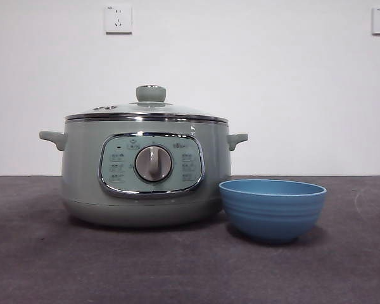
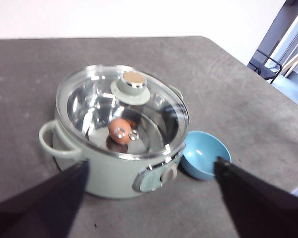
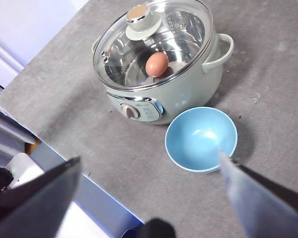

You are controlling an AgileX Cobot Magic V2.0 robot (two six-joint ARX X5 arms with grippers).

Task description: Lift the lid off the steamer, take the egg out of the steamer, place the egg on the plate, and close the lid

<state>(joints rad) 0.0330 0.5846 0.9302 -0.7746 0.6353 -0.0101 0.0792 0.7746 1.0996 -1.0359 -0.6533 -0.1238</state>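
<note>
I am holding both the left gripper (image 2: 149, 168) and right gripper (image 3: 149, 163) wide apart and empty above the table, since the lid (image 1: 147, 111) is sitting on the steamer (image 1: 145, 174), covering the egg (image 3: 157, 64), the plate (image 1: 272, 209) waiting beside it.

White wall (image 1: 253, 95), two sockets (image 1: 118, 19), grey table (image 1: 177, 266).

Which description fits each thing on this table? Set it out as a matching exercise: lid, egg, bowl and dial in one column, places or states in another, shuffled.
Things:
1. glass lid
2. egg
3. blue bowl
4. silver dial

Descriptions:
A. empty, standing beside the steamer
B. on the front panel
C. closed on the steamer
D. inside the pot, seen through the glass

Pairs: 1-C, 2-D, 3-A, 4-B
</note>
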